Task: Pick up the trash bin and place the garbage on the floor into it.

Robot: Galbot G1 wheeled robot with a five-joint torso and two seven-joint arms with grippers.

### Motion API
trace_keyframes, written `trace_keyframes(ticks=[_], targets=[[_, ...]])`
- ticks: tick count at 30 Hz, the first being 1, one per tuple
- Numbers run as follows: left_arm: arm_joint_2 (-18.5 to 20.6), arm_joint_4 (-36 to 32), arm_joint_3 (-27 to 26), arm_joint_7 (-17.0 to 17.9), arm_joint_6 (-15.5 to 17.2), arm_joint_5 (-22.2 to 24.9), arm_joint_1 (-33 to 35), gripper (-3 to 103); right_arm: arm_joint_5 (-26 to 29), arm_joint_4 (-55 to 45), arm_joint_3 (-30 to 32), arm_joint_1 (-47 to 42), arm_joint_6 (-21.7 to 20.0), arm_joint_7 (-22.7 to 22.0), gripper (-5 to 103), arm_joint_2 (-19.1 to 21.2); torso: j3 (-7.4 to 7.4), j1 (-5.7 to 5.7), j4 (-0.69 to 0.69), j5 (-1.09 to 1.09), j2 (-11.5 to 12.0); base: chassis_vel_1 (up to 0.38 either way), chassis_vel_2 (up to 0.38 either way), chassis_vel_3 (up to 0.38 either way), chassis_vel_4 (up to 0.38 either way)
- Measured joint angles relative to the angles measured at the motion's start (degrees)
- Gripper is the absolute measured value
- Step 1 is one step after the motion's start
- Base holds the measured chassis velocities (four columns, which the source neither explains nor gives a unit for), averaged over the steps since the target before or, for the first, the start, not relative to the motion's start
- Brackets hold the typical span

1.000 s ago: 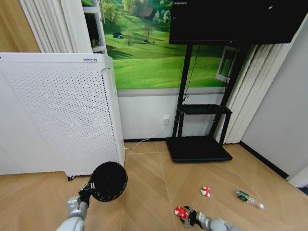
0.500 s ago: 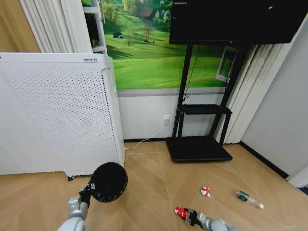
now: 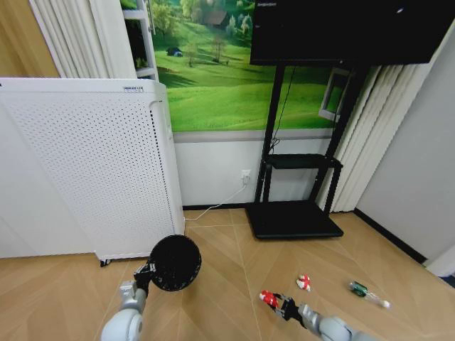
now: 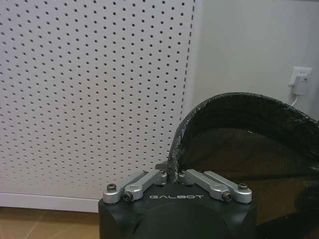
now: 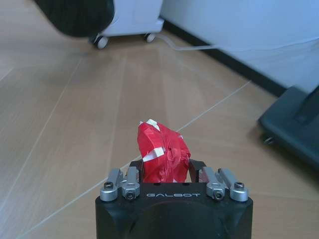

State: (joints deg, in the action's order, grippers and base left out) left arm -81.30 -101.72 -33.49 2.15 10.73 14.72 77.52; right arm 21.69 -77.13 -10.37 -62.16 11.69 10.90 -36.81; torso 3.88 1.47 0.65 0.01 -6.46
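One wad (image 5: 164,155) in right jaws; head view: second wad (image 3: 303,282).

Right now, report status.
Left claw shut on trash bin rim, bin aloft. Right claw shut on red wad. Second wad, bottle on floor.

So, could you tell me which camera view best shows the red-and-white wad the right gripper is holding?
The right wrist view: the wad sits close up between the right gripper fingers. The head view shows it small, low in the picture. The left wrist view shows the trash bin instead.
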Motion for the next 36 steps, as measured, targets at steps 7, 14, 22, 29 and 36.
trace_keyframes(ticks=[7, 14, 22, 29, 36], targets=[[-1.93, 4.94, 5.52, 2.05, 0.7, 2.55, -4.55, 4, 4.55, -9.09, 12.17, -7.14, 1.39, 1.66, 47, 5.55, 0.0, 0.0, 0.0, -0.01, 0.0, 0.0, 0.0, 0.0, 0.0], [-4.4, 7.31, 8.48, 2.91, 0.93, 2.91, -5.86, 4, 6.54, -15.39, 15.4, -9.0, 1.81, 2.18, 47, 6.2, 0.0, 0.0, 0.0, 0.0, 0.0, 0.0, 0.0, 0.0, 0.0], [-6.21, 10.25, 11.21, 3.78, 1.2, 2.7, -7.76, 4, 10.26, -27.38, 15.08, -8.79, 1.71, 2.54, 47, 6.29, 0.0, 0.0, 0.0, 0.0, 0.0, 0.0, 0.0, 0.0, 0.0], [-6.52, 11.13, 12.15, 4.51, 1.48, 2.69, -8.52, 4, 10.96, -31.84, 12.26, -6.49, 1.39, 2.96, 47, 5.67, 0.0, 0.0, 0.01, -0.01, 0.0, 0.0, 0.0, 0.0, 0.0], [-7.49, 12.24, 14.07, 5.25, 1.82, 2.69, -9.32, 4, 10.97, -31.23, 5.15, -0.21, 0.96, 2.9, 47, 1.85, 0.0, 0.0, 0.0, -0.01, 0.0, 0.0, 0.0, 0.0, 0.0]])
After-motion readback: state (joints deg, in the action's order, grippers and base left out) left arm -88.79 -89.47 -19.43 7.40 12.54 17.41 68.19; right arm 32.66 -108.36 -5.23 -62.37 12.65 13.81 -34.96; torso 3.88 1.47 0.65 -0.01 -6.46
